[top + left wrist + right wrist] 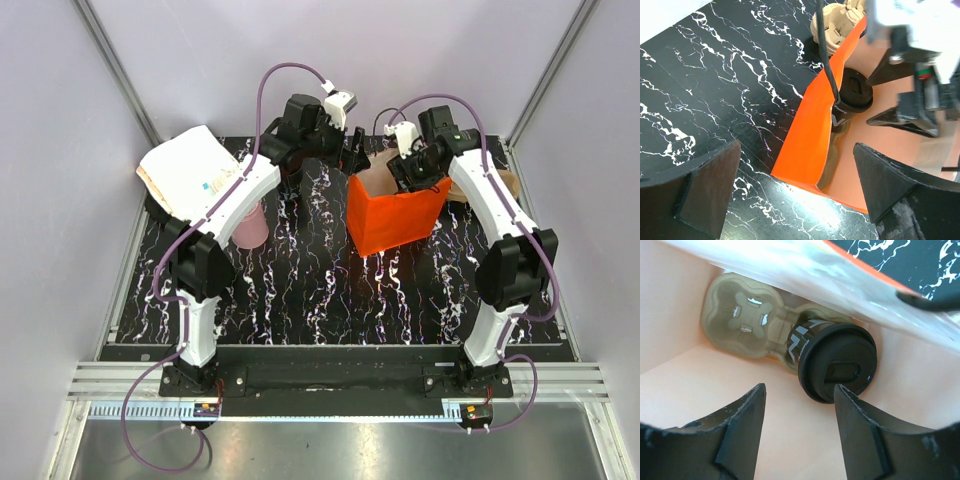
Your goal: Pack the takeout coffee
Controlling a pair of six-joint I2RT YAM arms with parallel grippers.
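The takeout coffee [832, 362], a black paper cup with a dark lid, sits in one slot of a tan cardboard carrier [742, 320] on the floor of the orange bag [395, 220]. My right gripper [799, 390] reaches into the bag's mouth and is open. Nothing lies between its fingers, and the cup's lid is just beyond the right fingertip. The left wrist view shows the same cup [852, 92] against the bag's wall [812, 135]. My left gripper [796, 147] hovers wide open over the bag's back left corner, holding nothing.
A pink cup [250, 225] stands by the left arm, with a white paper bag [185, 170] at the back left. Another cardboard carrier [835, 22] lies outside the orange bag. Both arms crowd the back of the table around the bag.
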